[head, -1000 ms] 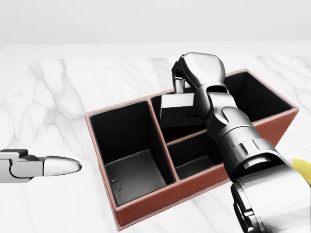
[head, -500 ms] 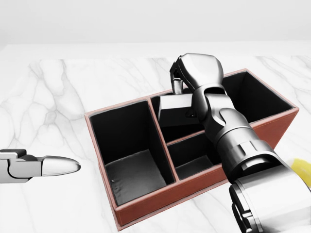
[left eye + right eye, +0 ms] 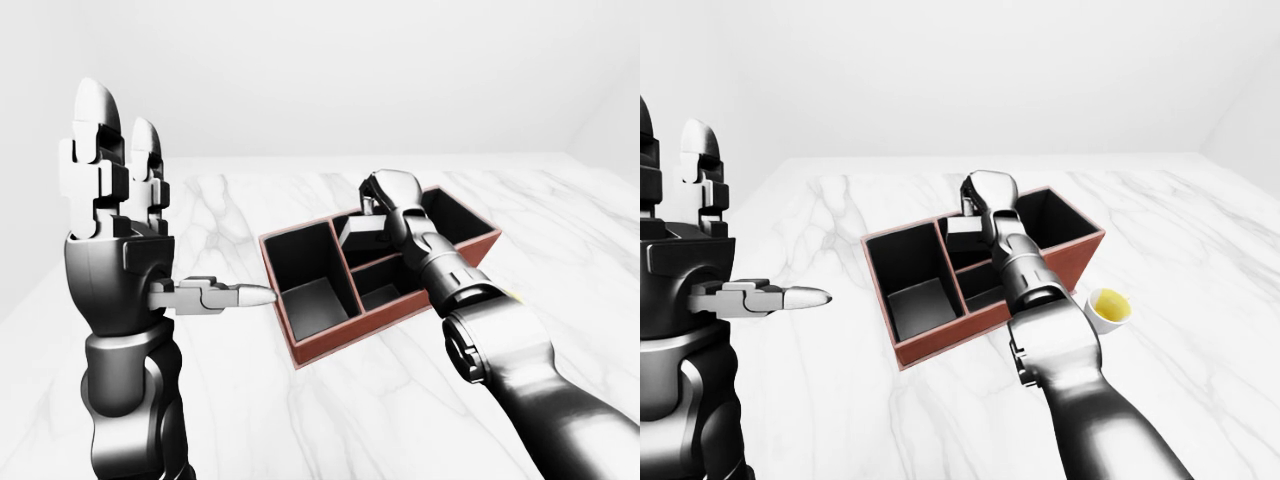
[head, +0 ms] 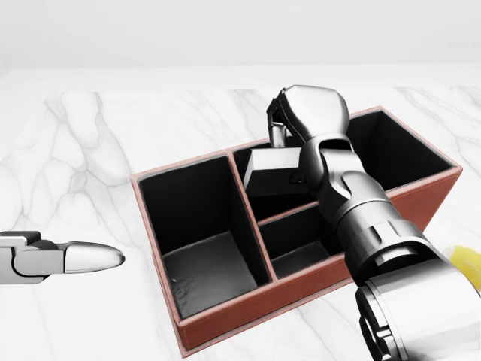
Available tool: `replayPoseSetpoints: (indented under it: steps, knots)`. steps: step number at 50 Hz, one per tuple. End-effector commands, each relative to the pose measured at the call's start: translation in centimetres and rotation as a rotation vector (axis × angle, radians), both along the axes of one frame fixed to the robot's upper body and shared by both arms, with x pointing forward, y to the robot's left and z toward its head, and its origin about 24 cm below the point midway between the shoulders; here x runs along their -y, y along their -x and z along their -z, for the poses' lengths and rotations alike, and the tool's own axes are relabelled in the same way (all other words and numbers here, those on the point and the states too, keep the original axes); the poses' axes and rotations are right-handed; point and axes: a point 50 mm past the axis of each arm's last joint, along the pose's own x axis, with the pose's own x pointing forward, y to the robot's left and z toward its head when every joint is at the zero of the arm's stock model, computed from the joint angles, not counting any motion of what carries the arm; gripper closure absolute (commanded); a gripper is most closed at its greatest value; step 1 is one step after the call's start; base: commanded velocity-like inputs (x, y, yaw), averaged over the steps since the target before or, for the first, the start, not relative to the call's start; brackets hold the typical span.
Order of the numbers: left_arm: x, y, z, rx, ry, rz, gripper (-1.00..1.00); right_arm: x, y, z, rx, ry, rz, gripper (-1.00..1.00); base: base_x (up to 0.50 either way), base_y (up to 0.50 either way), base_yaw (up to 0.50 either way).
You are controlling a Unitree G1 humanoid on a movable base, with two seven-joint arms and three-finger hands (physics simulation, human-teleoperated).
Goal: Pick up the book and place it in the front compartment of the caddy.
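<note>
Fingers (image 4: pixel 276 129) of the right hand (image 4: pixel 304 113) are curled down over the top edge of the book (image 4: pixel 272 167), pinching it; grip side mostly hidden behind the knuckles. Book hangs tilted, lower part inside the upper-middle compartment of the caddy (image 4: pixel 248 301), top corner above the rim. Vs 1 s ago it sits in almost the same place in the head view, w/ about as much light-grey cover showing. Judgement: placement is underway but not done, and which cell counts as "front" I can't say for sure.

Room: the divider just below the book and the wall on its left are close, prob touching near the left corner; the big left compartment and small lower-middle one look vacant. Forearm crosses over the lower-middle cell and the near rim.

Left hand (image 3: pixel 110 190) is well apart at left, fingers spread upright, thumb pointing toward the caddy, holding nothing. Yellow cup (image 3: pixel 1108 305) sits just beside the caddy's right end on the marble table (image 3: pixel 1200 230), near the right elbow's path.
</note>
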Motion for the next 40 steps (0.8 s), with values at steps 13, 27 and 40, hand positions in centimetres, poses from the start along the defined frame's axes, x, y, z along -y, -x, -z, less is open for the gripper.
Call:
replayPoseSetpoints:
  steps: [13, 27, 40]
  knots:
    - [0.0, 0.0, 0.0, 0.001, 0.0, 0.001, -1.0, -0.6, 0.1, -0.6, 0.067, -0.01, -0.004, -1.0, 0.0, 0.0, 0.0]
    - [0.0, 0.0, -0.2, 0.008, 0.001, 0.002, -1.0, -1.0, -0.1, -1.6, 0.087, -0.014, -0.018, -1.0, 0.0, 0.0, 0.0]
    - [-0.1, 0.1, -0.3, 0.018, 0.004, 0.0, -1.0, -1.1, -0.1, -1.8, 0.09, -0.032, -0.016, -1.0, 0.0, 0.0, 0.0]
